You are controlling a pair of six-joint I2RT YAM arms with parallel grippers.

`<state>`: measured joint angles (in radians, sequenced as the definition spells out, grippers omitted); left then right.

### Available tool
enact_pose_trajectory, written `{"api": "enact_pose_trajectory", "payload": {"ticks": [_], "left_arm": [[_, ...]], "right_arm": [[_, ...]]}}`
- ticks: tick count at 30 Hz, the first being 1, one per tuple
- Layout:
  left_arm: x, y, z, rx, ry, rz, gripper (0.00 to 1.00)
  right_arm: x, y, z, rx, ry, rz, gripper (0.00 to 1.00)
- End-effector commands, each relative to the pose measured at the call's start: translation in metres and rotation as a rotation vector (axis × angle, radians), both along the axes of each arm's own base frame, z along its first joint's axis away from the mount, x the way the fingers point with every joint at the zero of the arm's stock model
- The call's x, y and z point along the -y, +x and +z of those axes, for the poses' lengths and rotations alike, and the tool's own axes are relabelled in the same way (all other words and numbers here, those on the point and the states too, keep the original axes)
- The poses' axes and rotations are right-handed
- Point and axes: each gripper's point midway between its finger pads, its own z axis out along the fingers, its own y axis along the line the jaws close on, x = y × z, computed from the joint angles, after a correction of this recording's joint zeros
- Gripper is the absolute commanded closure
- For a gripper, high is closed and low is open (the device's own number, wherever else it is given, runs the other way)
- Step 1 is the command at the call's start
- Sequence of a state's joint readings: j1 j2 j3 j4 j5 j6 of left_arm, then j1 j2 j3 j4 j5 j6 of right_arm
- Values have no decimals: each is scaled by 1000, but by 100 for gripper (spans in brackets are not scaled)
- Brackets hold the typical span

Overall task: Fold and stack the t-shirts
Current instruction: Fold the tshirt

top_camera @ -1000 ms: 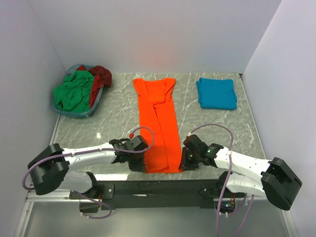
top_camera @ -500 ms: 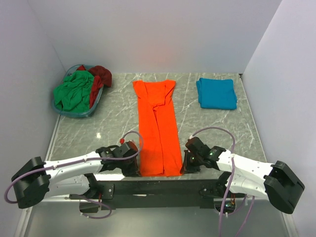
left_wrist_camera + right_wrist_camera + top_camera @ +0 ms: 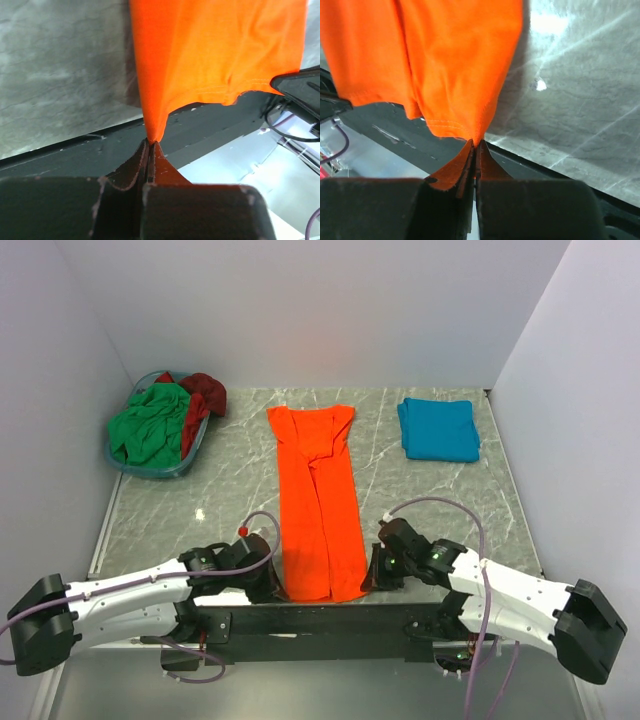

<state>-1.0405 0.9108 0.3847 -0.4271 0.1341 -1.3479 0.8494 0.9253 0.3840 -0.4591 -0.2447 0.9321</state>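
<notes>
Cloth of the orange t-shirt [image 3: 318,500] is pinched at its near hem: the left jaws are closed on its left corner, the right jaws on its right corner. Beyond them the shirt is laid out as a long, narrow, smooth strip on the grey marbled bench [image 3: 430,500]. Far beyond the right jaws a teal t-shirt [image 3: 438,428] is laid folded. Far beyond the left jaws a green t-shirt [image 3: 148,425] and a dark red t-shirt [image 3: 205,392] are heaped crumpled in a blue basket [image 3: 150,469].

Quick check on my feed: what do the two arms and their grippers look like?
Left arm and right arm: white shells, black joints, a lilac cable looping along each. Left gripper and right gripper: black, two tapered fingers.
</notes>
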Motion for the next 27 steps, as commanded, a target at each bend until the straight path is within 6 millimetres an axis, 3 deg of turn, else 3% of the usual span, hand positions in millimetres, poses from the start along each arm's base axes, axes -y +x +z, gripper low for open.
{"api": "enact_pose_trajectory", "payload": {"ticks": [1, 6, 11, 12, 14, 16, 21, 23, 27], "left_arm": [[15, 19, 22, 89, -65, 35, 100], [22, 48, 39, 163, -53, 64, 100], [24, 110, 76, 307, -79, 113, 100], [23, 118, 76, 313, -62, 118, 100], [16, 139, 85, 347, -33, 142, 100], [11, 155, 81, 353, 11, 160, 100], [6, 204, 97, 429, 9, 213, 100], [1, 221, 104, 455, 10, 234, 100], [-2, 247, 100, 462, 32, 235, 100]], "right_arm": [[-12, 24, 29, 108, 18, -2, 97], [-18, 57, 52, 203, -22, -23, 99], [-22, 101, 71, 295, -51, -36, 99], [-27, 112, 83, 322, -36, -46, 99], [-27, 131, 88, 347, -46, -60, 100], [-30, 148, 101, 380, -45, -66, 100], [-30, 192, 115, 420, -52, -125, 100], [-32, 206, 113, 417, -53, -134, 99], [-32, 233, 119, 427, -48, -153, 100]]}}
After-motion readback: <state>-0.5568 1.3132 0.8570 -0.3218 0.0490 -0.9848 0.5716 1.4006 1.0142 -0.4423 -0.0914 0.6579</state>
